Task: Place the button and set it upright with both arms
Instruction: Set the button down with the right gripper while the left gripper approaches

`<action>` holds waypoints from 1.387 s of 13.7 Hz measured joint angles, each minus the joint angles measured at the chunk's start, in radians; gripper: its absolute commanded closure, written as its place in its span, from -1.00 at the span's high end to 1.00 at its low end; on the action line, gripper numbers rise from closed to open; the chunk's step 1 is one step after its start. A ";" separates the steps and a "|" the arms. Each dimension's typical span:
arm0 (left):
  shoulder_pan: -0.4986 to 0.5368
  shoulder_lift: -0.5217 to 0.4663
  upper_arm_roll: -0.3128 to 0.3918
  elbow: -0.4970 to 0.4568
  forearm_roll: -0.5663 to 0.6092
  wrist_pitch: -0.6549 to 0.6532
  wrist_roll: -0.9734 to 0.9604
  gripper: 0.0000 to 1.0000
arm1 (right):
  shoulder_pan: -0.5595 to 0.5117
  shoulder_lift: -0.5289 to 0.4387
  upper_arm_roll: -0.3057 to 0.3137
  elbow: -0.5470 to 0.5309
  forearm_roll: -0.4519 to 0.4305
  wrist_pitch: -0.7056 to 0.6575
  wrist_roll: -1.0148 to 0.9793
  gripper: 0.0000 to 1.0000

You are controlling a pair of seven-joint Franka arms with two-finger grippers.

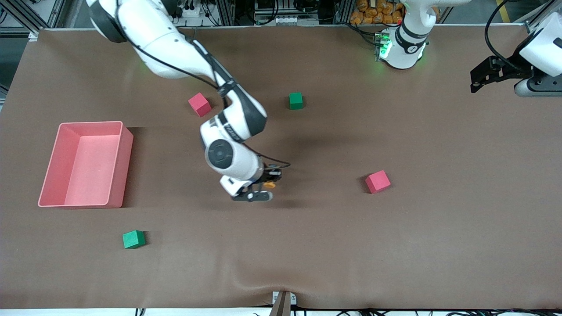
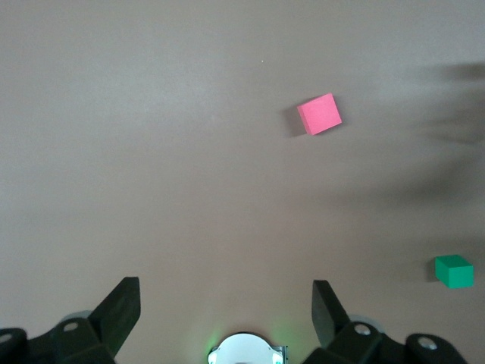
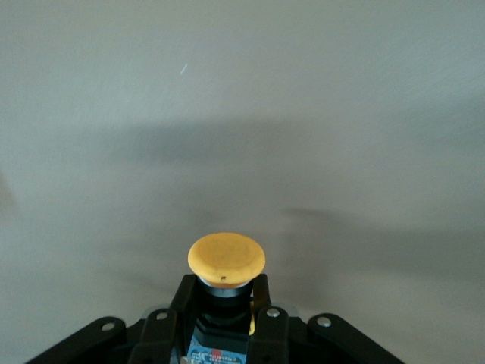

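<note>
The right gripper is clenched on the button, orange cap pointing back up toward the wrist, low over the brown table between the pink bin and the nearer red cube. Whether its body touches the cloth, I cannot tell. Released tilted, it could topple. The left gripper waits spread wide at its own end. Green cubes lie scattered.

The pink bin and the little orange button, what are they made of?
The pink bin looks like moulded plastic: thin even walls, rounded corners, soft sheen. The button, held in the right pincer, seems to have a smooth matt plastic cap over a shiny, probably metal collar.
</note>
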 measured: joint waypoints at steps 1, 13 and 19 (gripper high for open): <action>0.000 0.005 0.000 -0.001 0.000 0.000 0.000 1.00 | 0.023 0.018 0.000 0.007 0.000 0.018 0.019 -1.00; -0.090 0.260 -0.044 -0.027 -0.082 -0.002 0.000 1.00 | 0.112 0.091 -0.005 0.030 0.001 0.034 0.033 1.00; -0.230 0.416 -0.053 -0.003 -0.124 0.027 -0.009 1.00 | 0.080 0.073 -0.059 0.160 0.001 -0.102 0.032 1.00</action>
